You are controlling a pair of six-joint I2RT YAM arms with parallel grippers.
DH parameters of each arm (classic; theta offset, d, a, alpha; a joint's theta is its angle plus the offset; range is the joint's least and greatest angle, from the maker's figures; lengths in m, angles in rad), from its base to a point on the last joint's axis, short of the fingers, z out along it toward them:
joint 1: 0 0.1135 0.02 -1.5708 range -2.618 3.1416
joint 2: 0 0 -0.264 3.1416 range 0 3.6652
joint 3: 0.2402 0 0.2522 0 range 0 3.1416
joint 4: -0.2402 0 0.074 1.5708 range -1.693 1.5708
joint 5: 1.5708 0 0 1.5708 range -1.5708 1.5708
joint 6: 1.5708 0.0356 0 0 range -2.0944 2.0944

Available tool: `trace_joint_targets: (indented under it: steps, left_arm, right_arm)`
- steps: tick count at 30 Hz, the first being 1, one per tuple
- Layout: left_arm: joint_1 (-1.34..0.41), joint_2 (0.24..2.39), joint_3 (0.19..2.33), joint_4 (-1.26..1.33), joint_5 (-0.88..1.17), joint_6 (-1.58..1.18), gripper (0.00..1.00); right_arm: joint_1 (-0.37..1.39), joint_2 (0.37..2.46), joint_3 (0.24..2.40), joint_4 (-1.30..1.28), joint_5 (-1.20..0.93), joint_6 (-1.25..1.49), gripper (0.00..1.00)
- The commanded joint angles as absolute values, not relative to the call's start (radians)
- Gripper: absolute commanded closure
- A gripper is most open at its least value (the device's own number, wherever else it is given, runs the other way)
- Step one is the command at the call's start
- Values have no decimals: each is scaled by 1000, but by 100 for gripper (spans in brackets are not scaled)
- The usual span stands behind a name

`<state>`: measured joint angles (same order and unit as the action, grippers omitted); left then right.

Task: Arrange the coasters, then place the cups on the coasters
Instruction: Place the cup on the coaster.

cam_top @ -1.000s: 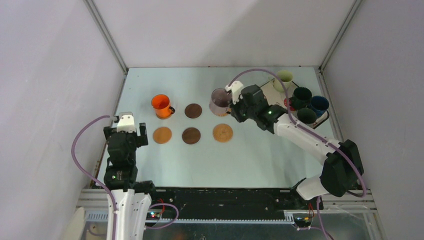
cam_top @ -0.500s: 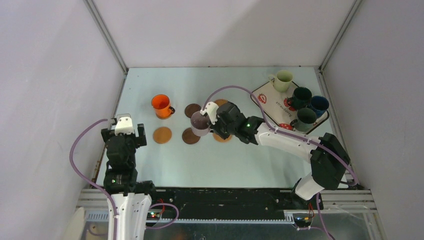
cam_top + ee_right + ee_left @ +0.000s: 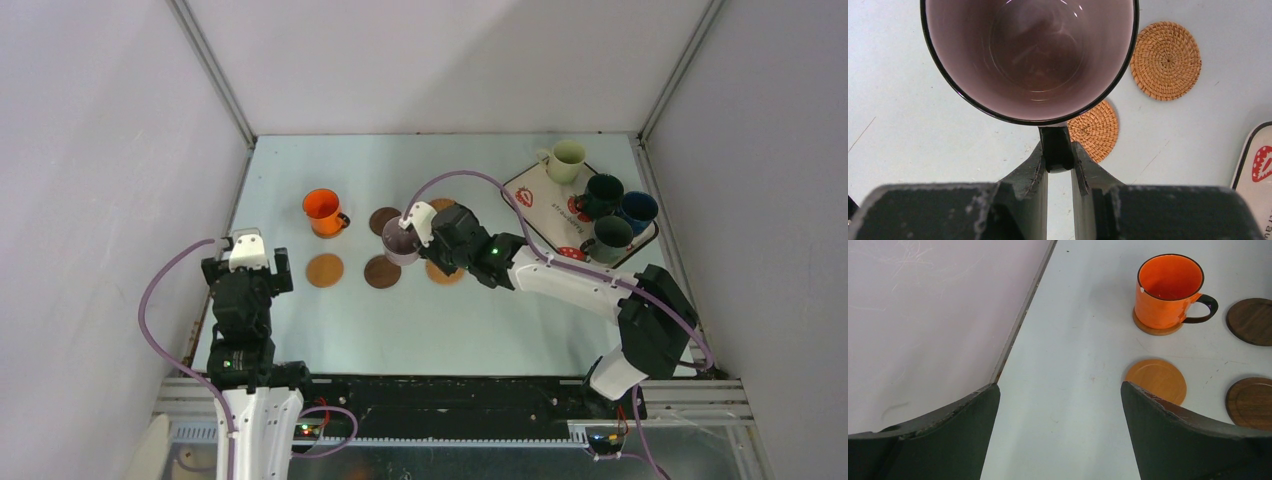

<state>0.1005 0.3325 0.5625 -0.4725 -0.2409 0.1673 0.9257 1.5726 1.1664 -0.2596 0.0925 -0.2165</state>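
While right fingers (image 3: 1023, 197) grip the mauve cup (image 3: 1030, 55), 2 woven coasters (image 3: 1166, 60) lie near.

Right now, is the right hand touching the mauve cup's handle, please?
Touching. The right wrist view shows the right hand pinching the handle of the mauve cup, no gap visible.

My left arm (image 3: 243, 310) and right arm (image 3: 570, 280) are white links with black joints. A mauve cable (image 3: 160, 290) loops off each wrist beside a white cap (image 3: 247, 250). I see small green lights (image 3: 493, 250). My fingers (image 3: 1178, 435) are dark, scuffed wedges.
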Motion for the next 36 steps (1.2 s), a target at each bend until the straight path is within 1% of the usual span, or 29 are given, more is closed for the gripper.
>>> trace_joint_targets:
  steps: [1,12,26,36]
  left_arm:
    - [105,323,558,-432,-256,186,2]
    - [106,341,560,-429,-265,184,2]
    - [105,378,567,-430,-313,183,2]
    - [106,375,571,-433,-312,178,2]
  right_arm:
    - [927,1565,1190,-141,119,-228,100]
    - [927,1565,1190,-140,148,-247,100]
    - [944,1628,1202,-157,108,-235,100]
    - [966,1617,1209,-162,154,-252,100]
